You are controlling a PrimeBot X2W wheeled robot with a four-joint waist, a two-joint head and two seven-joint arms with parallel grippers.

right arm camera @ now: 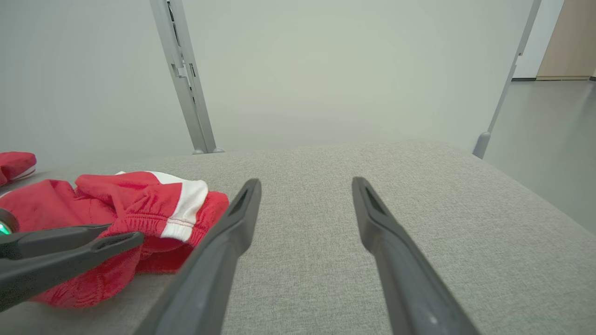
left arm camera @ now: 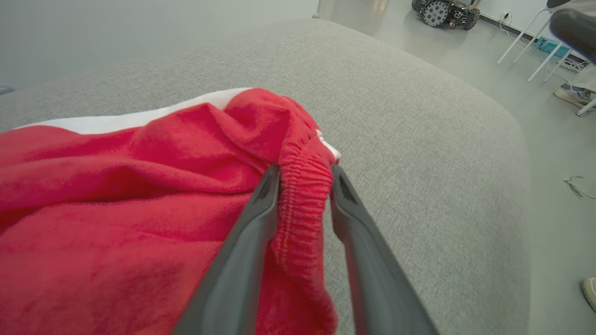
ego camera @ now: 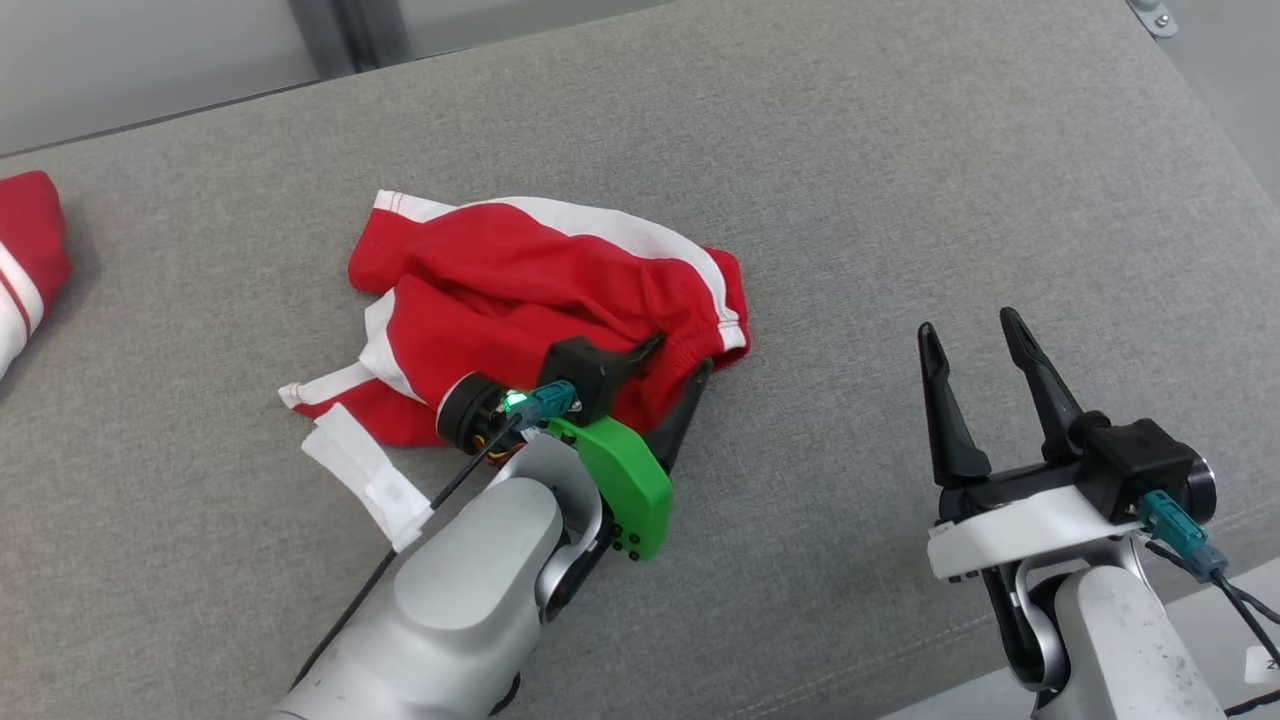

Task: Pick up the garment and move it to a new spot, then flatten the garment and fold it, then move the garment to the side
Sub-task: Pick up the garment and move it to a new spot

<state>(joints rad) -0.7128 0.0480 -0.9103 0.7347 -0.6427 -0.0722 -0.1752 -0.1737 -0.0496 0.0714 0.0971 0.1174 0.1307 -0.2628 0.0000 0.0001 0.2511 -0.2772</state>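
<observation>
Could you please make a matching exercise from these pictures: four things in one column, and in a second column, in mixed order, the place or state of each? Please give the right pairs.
1. left end effector
2. right end effector
3. crumpled garment
4. second red garment

A. at the far left edge of the head view
B. fingers spread over the bare grey surface, holding nothing
C. fingers on either side of the elastic waistband
D. lies in a heap, red with white stripes

Pairs: 1-C, 2-B, 3-D, 4-A
</observation>
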